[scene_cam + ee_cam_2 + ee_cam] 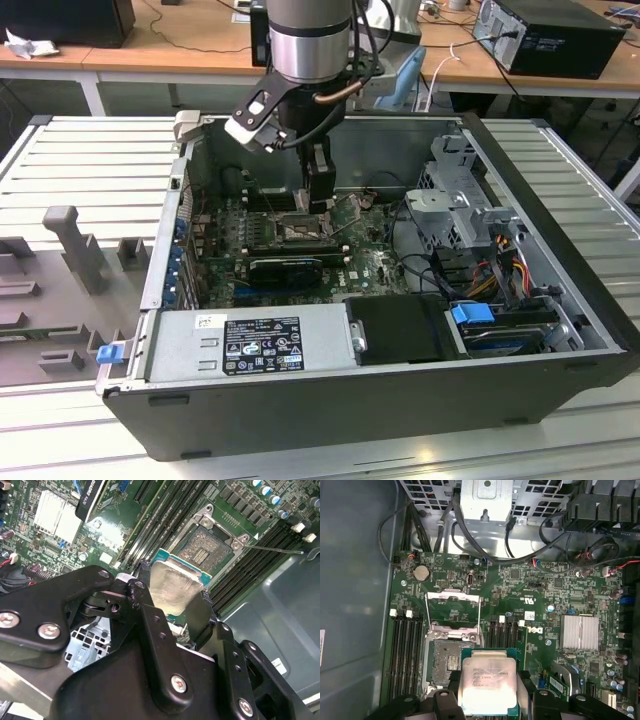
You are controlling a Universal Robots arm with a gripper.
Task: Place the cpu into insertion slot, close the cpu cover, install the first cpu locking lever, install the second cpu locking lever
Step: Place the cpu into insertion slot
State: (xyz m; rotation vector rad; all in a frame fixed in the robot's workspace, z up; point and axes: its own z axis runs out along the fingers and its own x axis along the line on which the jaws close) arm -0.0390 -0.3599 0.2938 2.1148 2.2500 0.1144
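Note:
My gripper is shut on the cpu, a flat square chip with a pale silver top, pinched by its two side edges between black fingers. The chip hangs just above the green board, offset to one side of the insertion slot, whose dark pin field lies bare. The cpu cover, a silvery frame with a large opening, is swung open beyond the slot. In the second wrist view the cpu sits in my gripper, short of the insertion slot. In the exterior view my gripper reaches down inside the case.
A thin wire lever stands out beside the slot. Memory slots flank it, and a silver finned heatsink sits on the board. A power supply, a drive cage and loose cables crowd the case.

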